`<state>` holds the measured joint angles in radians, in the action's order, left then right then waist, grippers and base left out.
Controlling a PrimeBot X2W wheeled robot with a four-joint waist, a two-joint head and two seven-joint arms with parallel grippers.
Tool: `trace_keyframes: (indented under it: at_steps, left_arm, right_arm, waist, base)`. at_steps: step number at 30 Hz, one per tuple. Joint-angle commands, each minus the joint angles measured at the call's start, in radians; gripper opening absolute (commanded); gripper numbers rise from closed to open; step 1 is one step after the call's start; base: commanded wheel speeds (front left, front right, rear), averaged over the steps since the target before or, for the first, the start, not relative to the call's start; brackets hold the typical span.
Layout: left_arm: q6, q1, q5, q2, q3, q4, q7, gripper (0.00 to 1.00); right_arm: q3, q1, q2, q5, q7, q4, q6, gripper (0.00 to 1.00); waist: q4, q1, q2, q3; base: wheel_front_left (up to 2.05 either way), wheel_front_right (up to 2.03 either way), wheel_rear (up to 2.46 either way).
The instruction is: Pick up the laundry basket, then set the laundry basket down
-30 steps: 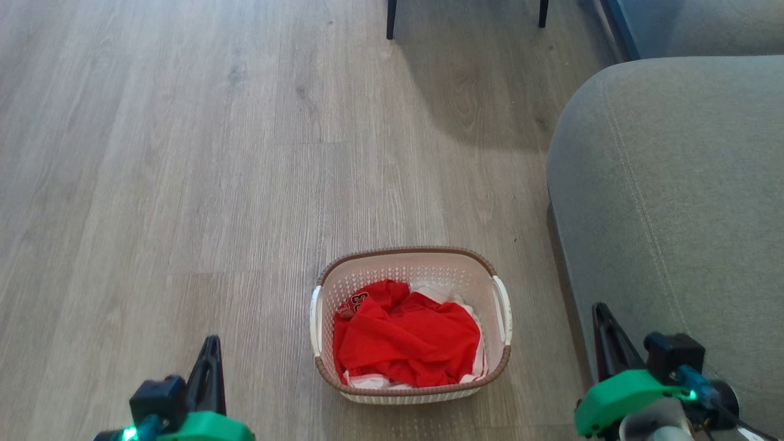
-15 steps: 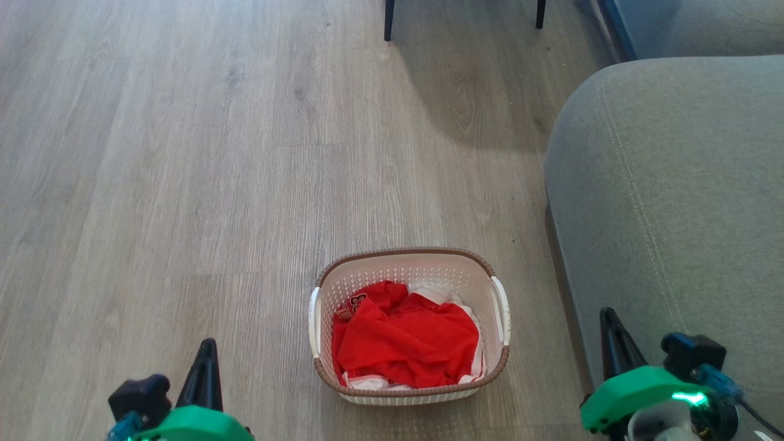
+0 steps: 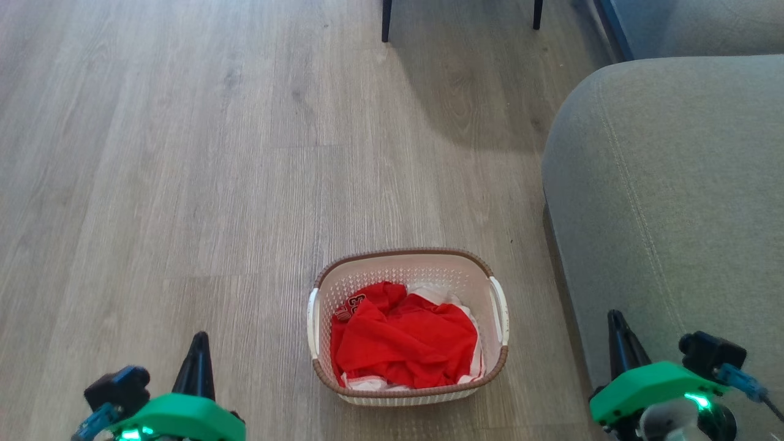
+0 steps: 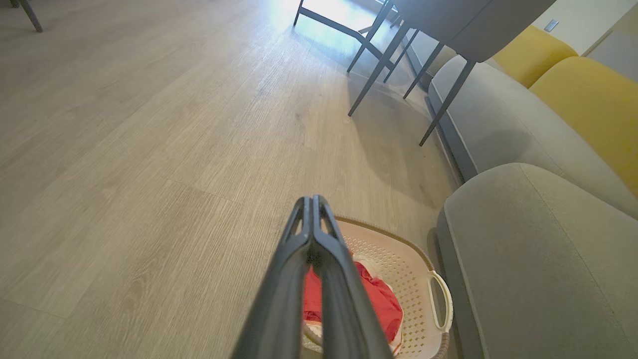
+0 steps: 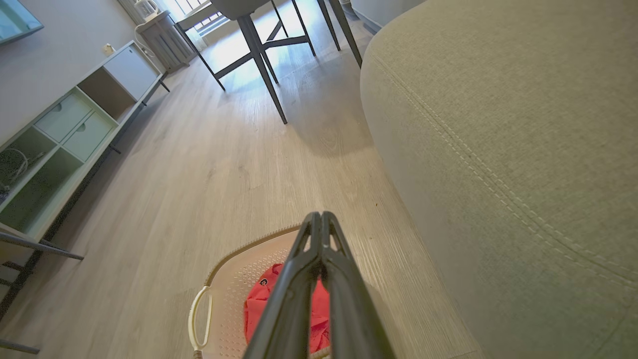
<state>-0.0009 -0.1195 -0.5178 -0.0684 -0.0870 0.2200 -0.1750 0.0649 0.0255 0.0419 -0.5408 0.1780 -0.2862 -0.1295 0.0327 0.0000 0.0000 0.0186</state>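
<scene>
Small cream-white perforated plastic laundry basket point(image 3: 429, 272), brown woven-look rim, two white side handles: sitting on the grey wood-plank floor point(image 3: 184, 184), near centre, just left of the grey fabric sofa point(image 3: 674, 184). Crumpled red garment point(image 3: 404, 343) inside, with white cloth under it. left hand point(image 3: 199, 340) is near-left of the basket, fingers pressed together, empty, well apart from it. right hand point(image 3: 614, 318) is near-right by the sofa edge, fingers also pressed together, empty, clear of the handle. Dark furniture legs point(image 3: 386, 21) on the far side.

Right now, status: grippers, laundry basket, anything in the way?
Left gripper, right gripper shut, empty, flanking the laundry basket. Basket on wood floor, red garment inside, not gripped. Grey sofa close on its right.
</scene>
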Motion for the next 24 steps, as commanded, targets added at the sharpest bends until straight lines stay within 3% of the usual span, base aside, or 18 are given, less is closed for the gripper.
trace_keyframes:
  at_steps: [1, 24]
  left_arm:
    - [-0.009, 0.05, -0.035, -0.002, 0.021, -0.025, 0.01, 0.0]
    - [-0.038, 0.092, -0.288, 0.0, 0.06, -0.013, 0.073, 0.0]
  right_arm:
    - [-0.006, -0.051, 0.018, -0.038, -0.006, 0.034, 0.0, 0.0]
    - [-0.034, -0.07, 0.025, -0.293, -0.064, 0.037, -0.001, 0.0]
  waist:
    - [-0.001, 0.0, 0.0, 0.0]
    - [-0.008, 0.0, 0.0, -0.004]
  base:
    - [0.0, 0.0, 0.0]
    - [0.0, 0.0, 0.0]
